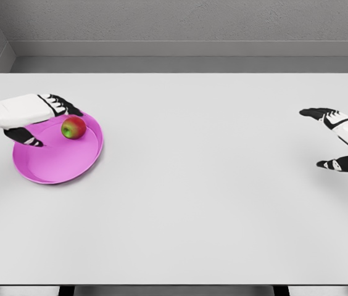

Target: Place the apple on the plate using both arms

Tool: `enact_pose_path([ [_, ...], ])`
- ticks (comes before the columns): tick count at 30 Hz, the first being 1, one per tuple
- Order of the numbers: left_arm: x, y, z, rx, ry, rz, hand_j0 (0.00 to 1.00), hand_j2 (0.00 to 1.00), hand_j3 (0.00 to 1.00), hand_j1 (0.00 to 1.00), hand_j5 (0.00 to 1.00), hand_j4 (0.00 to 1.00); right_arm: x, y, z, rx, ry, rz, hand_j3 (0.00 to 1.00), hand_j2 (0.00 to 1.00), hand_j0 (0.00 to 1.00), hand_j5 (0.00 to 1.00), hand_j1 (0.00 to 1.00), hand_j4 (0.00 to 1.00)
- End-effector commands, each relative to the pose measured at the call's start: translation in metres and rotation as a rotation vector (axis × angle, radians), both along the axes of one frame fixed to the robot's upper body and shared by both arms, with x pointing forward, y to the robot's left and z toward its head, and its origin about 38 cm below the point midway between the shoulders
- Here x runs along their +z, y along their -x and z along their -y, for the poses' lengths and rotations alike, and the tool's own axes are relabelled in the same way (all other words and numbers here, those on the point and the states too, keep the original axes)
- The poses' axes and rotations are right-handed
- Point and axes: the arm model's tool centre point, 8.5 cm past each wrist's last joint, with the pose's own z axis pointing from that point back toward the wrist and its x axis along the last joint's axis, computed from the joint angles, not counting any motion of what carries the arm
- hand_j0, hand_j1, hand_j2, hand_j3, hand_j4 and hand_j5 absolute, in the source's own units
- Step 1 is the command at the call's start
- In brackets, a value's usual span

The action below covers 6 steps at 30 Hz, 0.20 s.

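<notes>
The left hand (41,117) hovers spread, gripping nothing, beside the round, smooth red-green apple (73,127) on the magenta plate (63,166) — likely roll-prone, so best cupped around its sides.

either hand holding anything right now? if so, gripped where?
Nothing is held. The apple sits on the plate; the left hand is open beside it, fingers spread above and behind it without closing on it. The right hand is open, far off.

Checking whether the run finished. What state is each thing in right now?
apple: resting on the plate, near its back rim.
plate: flat on the table, holding the apple.
left hand: open, beside the apple, over the plate.
right hand: open, empty, far right.
</notes>
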Motion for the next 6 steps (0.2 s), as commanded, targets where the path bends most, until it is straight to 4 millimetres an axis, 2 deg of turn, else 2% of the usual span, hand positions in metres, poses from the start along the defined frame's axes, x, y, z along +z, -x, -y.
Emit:
enact_pose_path([
  [1,0.009,0.003,-0.025,0.053,-0.024,0.008,1.00,1.00,1.00,1.00,1.00,1.00,0.002,0.000,0.002,-0.007,-0.008,0.005,1.00,1.00,1.00,1.00,1.00,1.00],
  [4,0.022,0.004,-0.050,0.113,-0.042,0.029,1.00,1.00,1.00,1.00,1.00,1.00,0.002,0.000,0.002,-0.007,-0.008,0.005,1.00,1.00,1.00,1.00,1.00,1.00],
  [6,0.025,0.005,-0.057,0.129,-0.048,0.032,1.00,1.00,1.00,1.00,1.00,1.00,0.002,0.000,0.002,-0.007,-0.008,0.005,1.00,1.00,1.00,1.00,1.00,1.00],
])
